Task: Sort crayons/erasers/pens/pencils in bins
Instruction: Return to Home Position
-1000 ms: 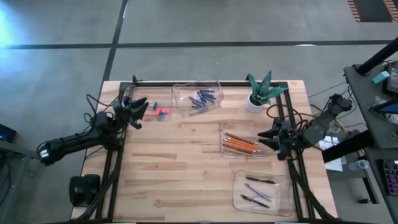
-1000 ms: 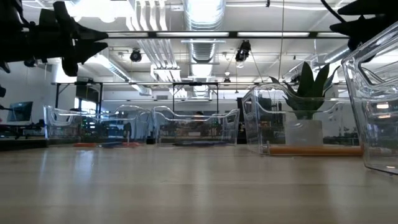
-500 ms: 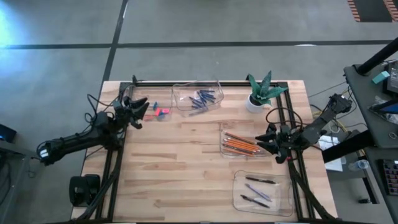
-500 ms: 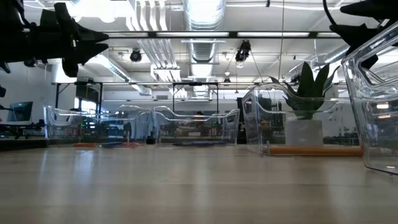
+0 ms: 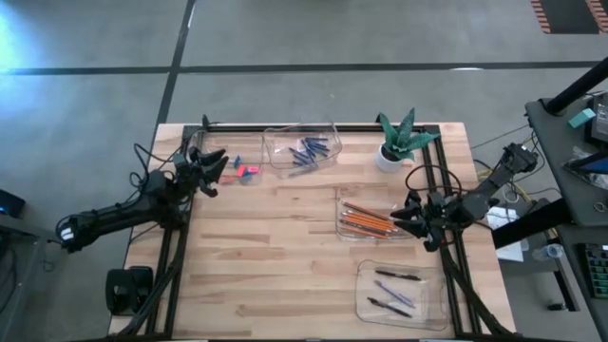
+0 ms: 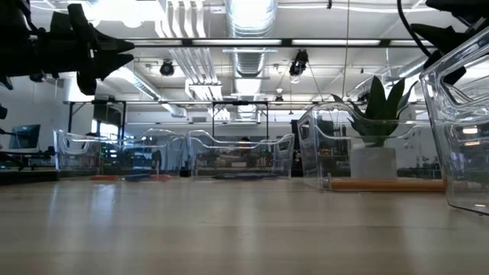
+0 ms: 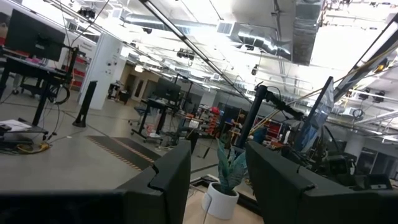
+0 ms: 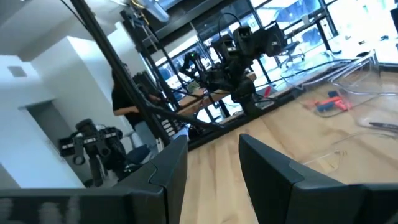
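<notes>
dark right gripper (image 5: 402, 218) hovers open beside pencils (image 5: 367, 220).

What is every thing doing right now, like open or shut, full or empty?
Left gripper: open, empty, beside the erasers.
Right gripper: open, empty, at the pencil bin's edge.
Erasers: lying in their bin.
Crayons: lying in their bin.
Pencils: lying in their bin.
Pens: lying in their bin.
Plant: upright in its pot.

Wooden table (image 5: 285, 256) on grey floor. Green plant in white pot (image 5: 395, 142) near far right corner.
</notes>
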Robot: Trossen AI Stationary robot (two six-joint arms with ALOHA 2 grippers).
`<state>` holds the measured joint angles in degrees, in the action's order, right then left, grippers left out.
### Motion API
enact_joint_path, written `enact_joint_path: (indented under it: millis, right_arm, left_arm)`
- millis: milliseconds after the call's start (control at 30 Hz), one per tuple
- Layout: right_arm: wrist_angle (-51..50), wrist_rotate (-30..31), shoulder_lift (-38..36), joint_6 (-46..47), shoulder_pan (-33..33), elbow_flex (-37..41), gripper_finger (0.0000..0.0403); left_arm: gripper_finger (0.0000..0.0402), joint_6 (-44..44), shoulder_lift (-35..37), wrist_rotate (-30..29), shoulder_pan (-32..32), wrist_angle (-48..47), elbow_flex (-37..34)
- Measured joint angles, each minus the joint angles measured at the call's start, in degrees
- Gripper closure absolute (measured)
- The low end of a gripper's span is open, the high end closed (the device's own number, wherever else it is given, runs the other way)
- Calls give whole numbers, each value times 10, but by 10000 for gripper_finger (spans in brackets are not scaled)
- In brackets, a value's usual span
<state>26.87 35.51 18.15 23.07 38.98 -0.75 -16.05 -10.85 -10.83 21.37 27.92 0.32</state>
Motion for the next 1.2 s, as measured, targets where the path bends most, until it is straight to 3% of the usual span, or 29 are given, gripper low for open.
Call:
enact_joint_path:
  millis: [1200]
  right_arm:
    - [0, 0, 0, -10, 0, 0, 266]
  left_arm:
    - [260, 0, 0, 0, 0, 0, -1]
